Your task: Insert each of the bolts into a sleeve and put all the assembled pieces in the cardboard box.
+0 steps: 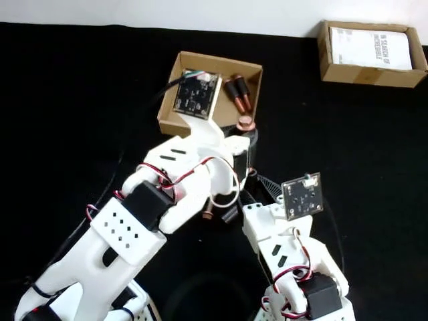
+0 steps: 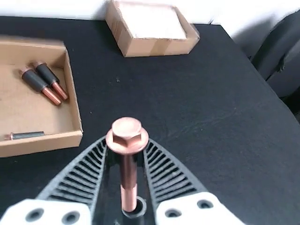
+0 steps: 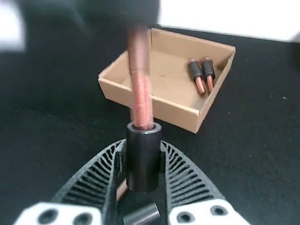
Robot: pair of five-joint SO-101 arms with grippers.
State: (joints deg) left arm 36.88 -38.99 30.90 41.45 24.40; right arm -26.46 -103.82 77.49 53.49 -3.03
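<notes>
My left gripper [image 2: 126,140] is shut on a copper bolt [image 2: 125,154], head up. The bolt's tip sits in the mouth of a black sleeve [image 3: 143,157], which my right gripper [image 3: 142,145] is shut on and holds upright. The bolt's shank [image 3: 139,84] enters the sleeve from above. From the high view, the bolt head [image 1: 245,122] is just off the near right corner of the cardboard box [image 1: 170,124]. Three assembled pieces [image 1: 238,93] lie in the box [image 2: 28,103], one mostly hidden behind the near wall.
Under the right gripper a loose sleeve [image 3: 143,215] and a copper piece [image 1: 207,215] lie on the black table. A second cardboard box [image 1: 371,75] with white paper in it stands at the far right edge.
</notes>
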